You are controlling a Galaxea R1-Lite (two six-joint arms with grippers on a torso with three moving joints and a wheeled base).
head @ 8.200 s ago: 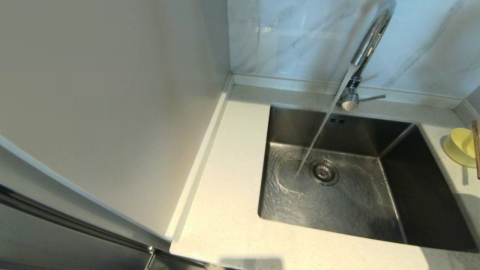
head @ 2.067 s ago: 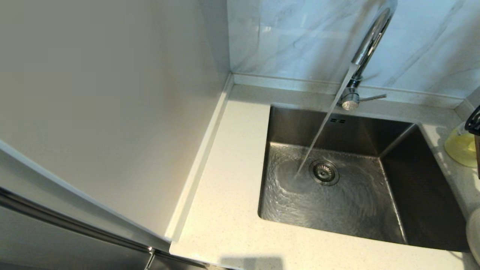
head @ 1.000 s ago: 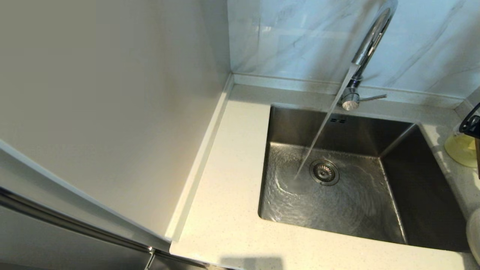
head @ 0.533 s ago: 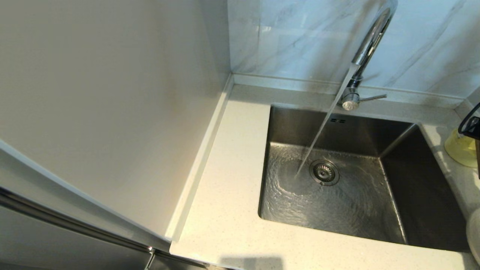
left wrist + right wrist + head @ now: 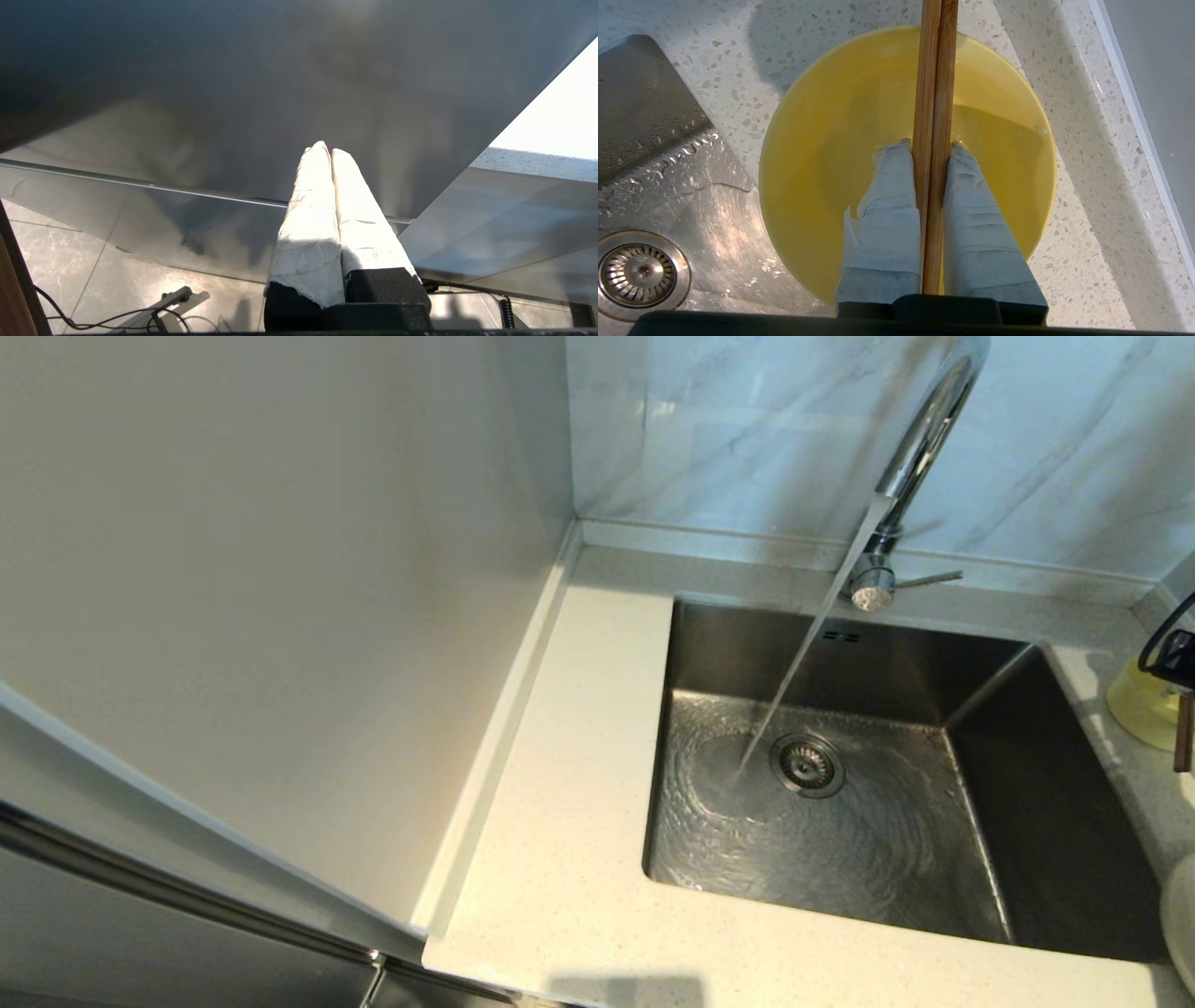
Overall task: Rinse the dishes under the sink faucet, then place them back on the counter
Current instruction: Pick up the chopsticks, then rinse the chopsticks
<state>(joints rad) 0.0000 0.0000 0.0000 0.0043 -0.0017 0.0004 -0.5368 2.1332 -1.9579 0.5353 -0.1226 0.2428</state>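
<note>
Right wrist view puts my right gripper (image 5: 932,151) directly over the bowl (image 5: 822,177), taped fingers (image 5: 889,205) pinched on the chopsticks (image 5: 934,70), one pad on either side so both sticks are pressed together as a single bundle. Taking them as a pair looks sensible: held singly, one thin stick could roll off or drop into the bowl. The sticks run lengthwise between the pads and extend past the far rim of the bowl, which sits on the speckled counter (image 5: 738,74) just beside the sink (image 5: 640,154). Whether the sticks touch the rim I cannot tell. Head view shows only the edge of this: the bowl (image 5: 1141,702) at the far right of the counter (image 5: 560,859), a brown stick end (image 5: 1184,739) hanging in front of it. The faucet (image 5: 920,439) is running, its stream landing just beside the drain (image 5: 807,764) in the sink (image 5: 822,821), so the rinse spot is ready and well apart from where I am holding. A pale edge of my right arm shows at the right border, on the near side of the sink. Judged step: chopsticks secured first, carry to the stream next. Risk: smooth sticks may pivot in a narrow pinch once wet. Left gripper (image 5: 327,151) is parked low beside a dark cabinet front, fingers pressed together, holding nothing.
</note>
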